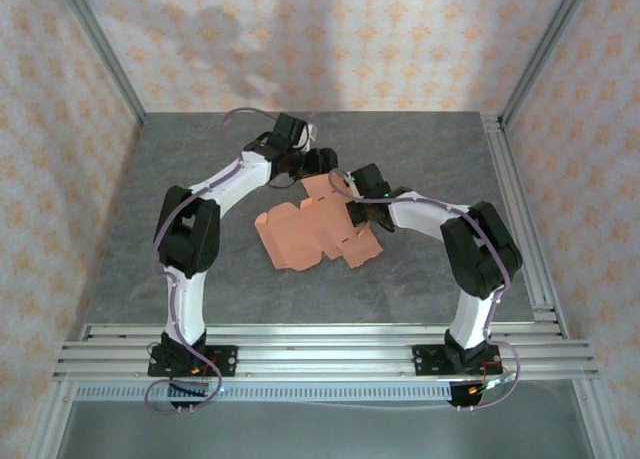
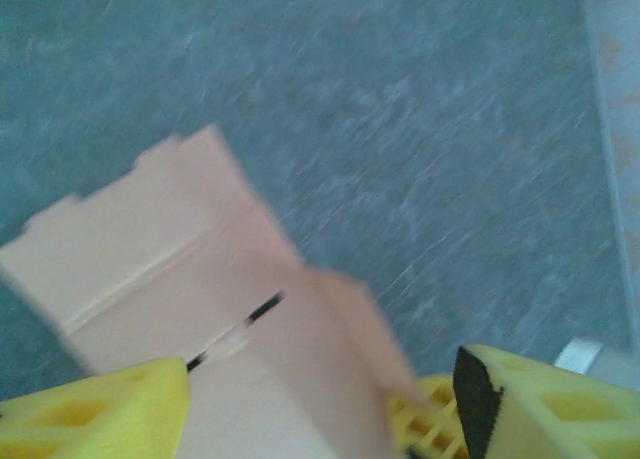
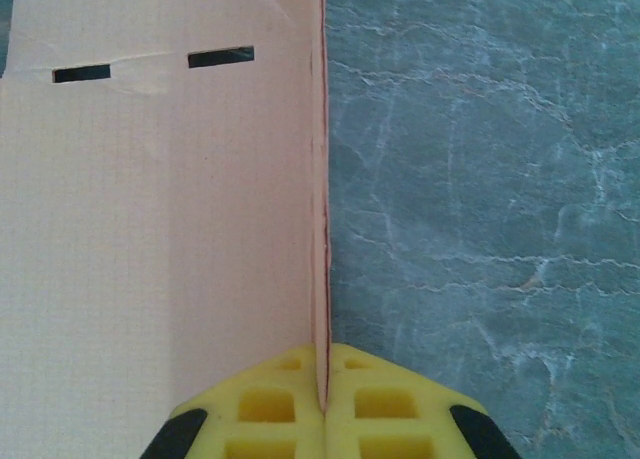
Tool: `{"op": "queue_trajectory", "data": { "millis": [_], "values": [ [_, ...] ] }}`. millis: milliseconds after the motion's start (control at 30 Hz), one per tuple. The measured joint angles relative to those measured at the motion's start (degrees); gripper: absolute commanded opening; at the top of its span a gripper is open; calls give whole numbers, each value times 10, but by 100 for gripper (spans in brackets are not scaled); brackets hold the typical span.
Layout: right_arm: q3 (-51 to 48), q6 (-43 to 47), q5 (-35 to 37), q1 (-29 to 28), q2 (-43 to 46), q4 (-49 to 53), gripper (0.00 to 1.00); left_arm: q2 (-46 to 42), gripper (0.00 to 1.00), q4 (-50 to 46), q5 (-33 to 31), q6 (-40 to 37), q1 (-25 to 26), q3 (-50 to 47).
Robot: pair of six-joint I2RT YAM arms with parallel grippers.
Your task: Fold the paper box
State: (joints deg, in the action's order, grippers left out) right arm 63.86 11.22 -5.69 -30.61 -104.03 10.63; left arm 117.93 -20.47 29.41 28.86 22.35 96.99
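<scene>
Walls [image 1: 330, 39] all round have cream wallpaper with a repeating peachy-orange floral print, and bare aluminium posts [image 1: 100, 49] run up the back corners. The tabletop [image 1: 420, 279] is a grey marbled slab with pale veins. Aluminium rails [image 1: 320, 344] cross its near edge, with more along the right side. Light's soft, with faint shadows on the back wall.

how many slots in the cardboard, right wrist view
2, both near the top of the paper box: one slot by the left edge, the other slot just right of it. Others may be hidden.
</scene>
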Motion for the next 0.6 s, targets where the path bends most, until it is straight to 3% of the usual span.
{"op": "queue_trajectory", "data": {
  "millis": [400, 600],
  "values": [
    [-21, 13, -19, -8, 14, -26, 0, 161, 73, -111, 19, -26, 1, 197],
    [-21, 15, -18, -9, 14, -26, 0, 177, 66, -158, 37, -46, 8, 220]
  ]
}}
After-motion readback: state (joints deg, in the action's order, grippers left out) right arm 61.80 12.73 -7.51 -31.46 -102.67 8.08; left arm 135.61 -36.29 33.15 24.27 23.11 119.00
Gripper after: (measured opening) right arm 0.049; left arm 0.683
